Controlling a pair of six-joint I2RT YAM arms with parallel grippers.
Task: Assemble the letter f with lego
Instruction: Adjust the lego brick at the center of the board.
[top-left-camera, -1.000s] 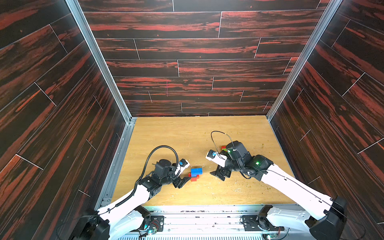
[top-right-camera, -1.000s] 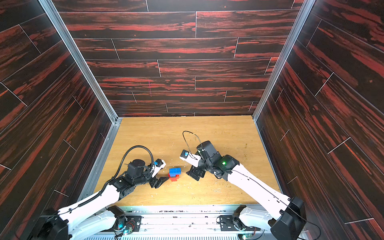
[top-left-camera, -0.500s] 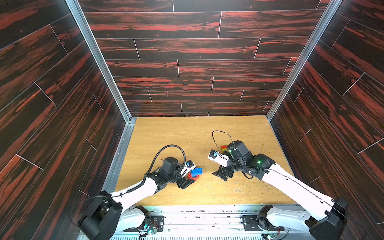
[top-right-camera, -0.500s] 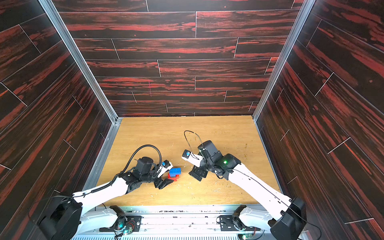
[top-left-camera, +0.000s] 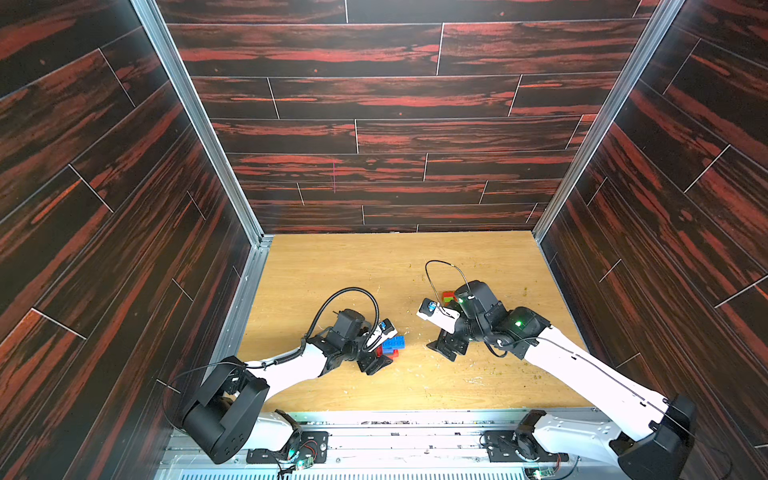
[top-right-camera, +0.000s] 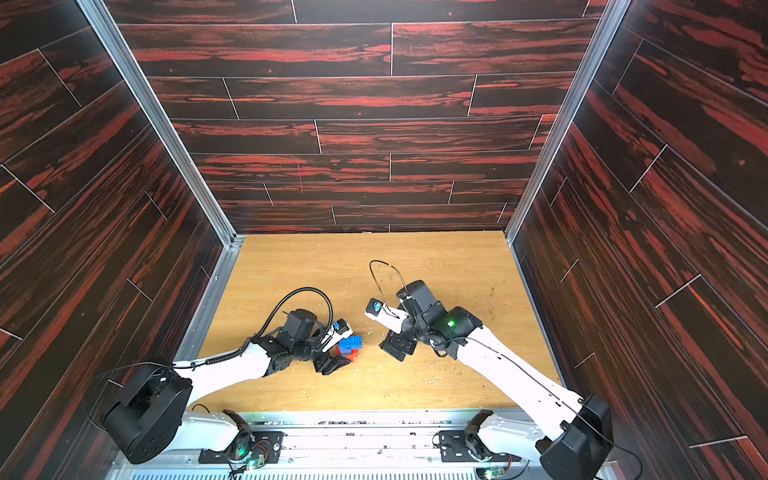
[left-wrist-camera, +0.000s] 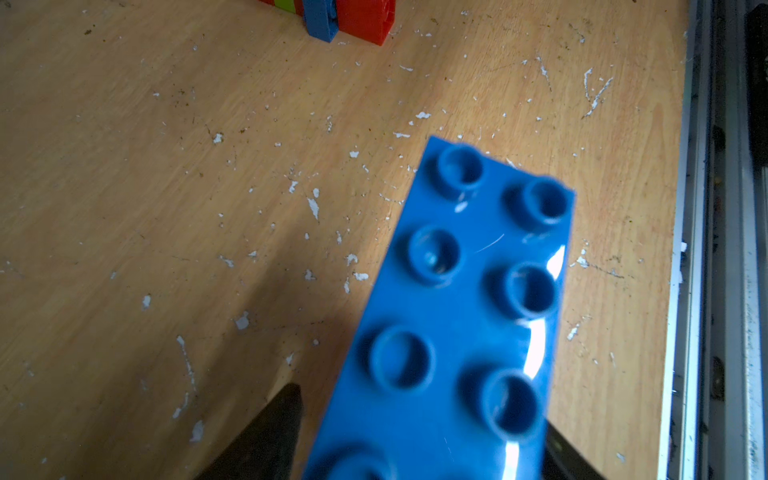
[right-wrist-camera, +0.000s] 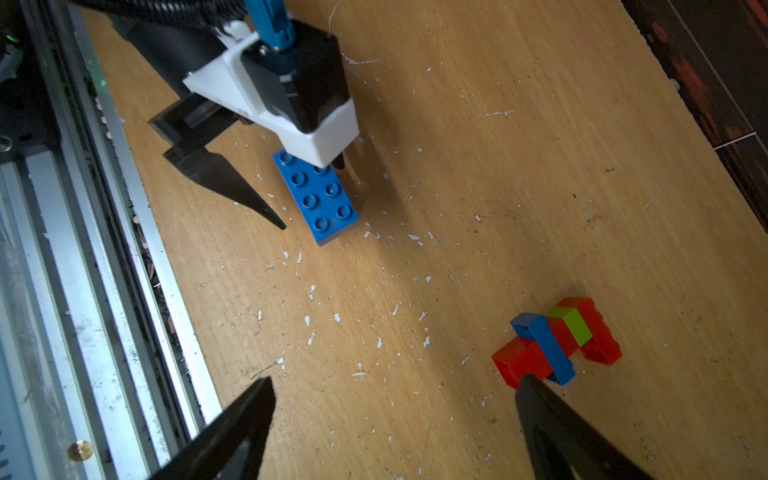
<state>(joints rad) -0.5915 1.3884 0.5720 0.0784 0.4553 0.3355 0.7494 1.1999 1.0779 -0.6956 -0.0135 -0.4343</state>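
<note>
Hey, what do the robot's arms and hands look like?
The left arm and right arm are white with black joints. The left hand and right hand each have two black pointed fingers. A ribbed black cable loops over the left wrist, a thin one over the right.

the blue brick (left-wrist-camera: 457, 316) is blurred and cut off in the left wrist view; the right arm (top-left-camera: 478, 305) hides most of the brick cluster (top-left-camera: 448, 296) in a top view.

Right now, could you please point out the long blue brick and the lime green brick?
long blue brick (right-wrist-camera: 320, 198): right wrist view, studded top.
lime green brick (right-wrist-camera: 574, 327): right wrist view, upper face.
</note>
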